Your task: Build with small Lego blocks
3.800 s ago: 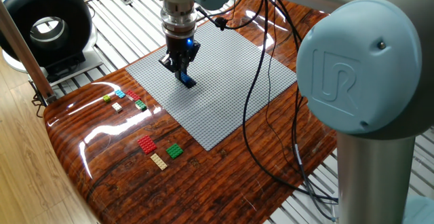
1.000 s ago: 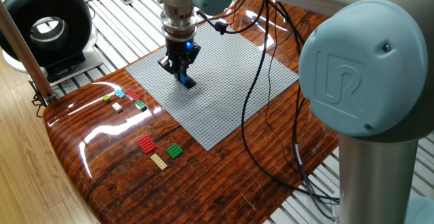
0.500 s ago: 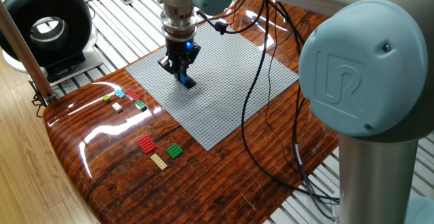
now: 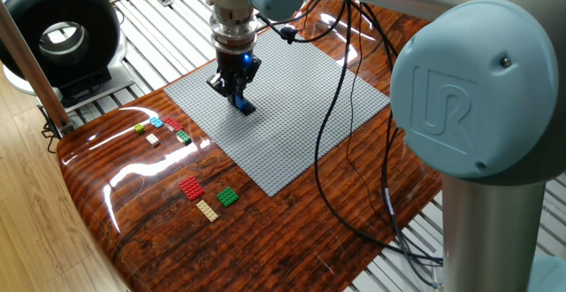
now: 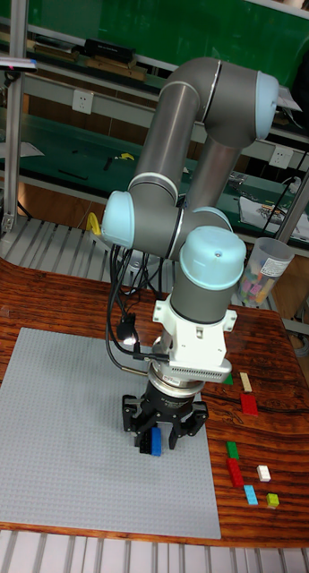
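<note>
A blue Lego block [image 4: 244, 106] stands on the grey baseplate [image 4: 301, 133] near its left part, and my gripper [image 4: 239, 97] is down over it, open around it. In the tall fixed view the blue block [image 5: 153, 441] shows between the black fingers of the gripper [image 5: 159, 440], low on the baseplate [image 5: 64, 430]. Loose small blocks lie on the wooden table: a red block [image 4: 191, 187], a green block [image 4: 228, 196], a tan block [image 4: 207, 210], and a cluster [image 4: 164, 130] of tiny ones farther left.
Black cables [image 4: 340, 142] drape across the baseplate's right side. The arm's large elbow joint [image 4: 469, 88] blocks the right foreground. A black ring-shaped device [image 4: 57, 28] stands beyond the table's left corner. A clear cup of bricks [image 5: 266, 269] sits at the back.
Almost nothing differs: the gripper stays over the blue block at the same spot, but it has opened, and the arm's big foreground joint has shifted slightly.
</note>
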Robot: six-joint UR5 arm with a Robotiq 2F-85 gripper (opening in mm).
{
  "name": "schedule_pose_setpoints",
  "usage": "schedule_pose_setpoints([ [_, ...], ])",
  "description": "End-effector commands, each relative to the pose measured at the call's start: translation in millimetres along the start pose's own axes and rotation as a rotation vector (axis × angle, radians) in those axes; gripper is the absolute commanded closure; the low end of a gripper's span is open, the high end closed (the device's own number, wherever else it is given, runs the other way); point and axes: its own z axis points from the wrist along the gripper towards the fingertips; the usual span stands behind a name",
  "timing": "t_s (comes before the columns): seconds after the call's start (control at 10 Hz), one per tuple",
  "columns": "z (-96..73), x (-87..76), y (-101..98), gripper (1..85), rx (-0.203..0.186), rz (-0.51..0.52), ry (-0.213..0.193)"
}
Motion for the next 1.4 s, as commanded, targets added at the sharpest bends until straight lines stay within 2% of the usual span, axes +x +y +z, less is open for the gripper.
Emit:
schedule_pose_setpoints([
  [0.0, -7.5, 0.5, 0.4, 30.0, -0.012, -0.003, 0.019],
  [0.3, -11.0, -0.8, 4.8, 32.0, -0.020, -0.009, 0.022],
  [0.5, -15.7, 0.4, 5.9, 49.0, -0.010, 0.008, 0.038],
  [0.6, -18.6, 1.9, 5.3, 63.7, -0.001, 0.018, 0.046],
  [0.7, -21.6, 7.6, 0.2, 83.7, 0.024, 0.037, 0.071],
  [0.8, -22.2, 13.7, -3.1, 84.7, 0.037, 0.053, 0.094],
  [0.9, -22.2, 14.4, -1.8, 84.7, 0.033, 0.056, 0.097],
  [1.3, -21.8, 11.5, 0.8, 84.7, 0.022, 0.059, 0.086],
])
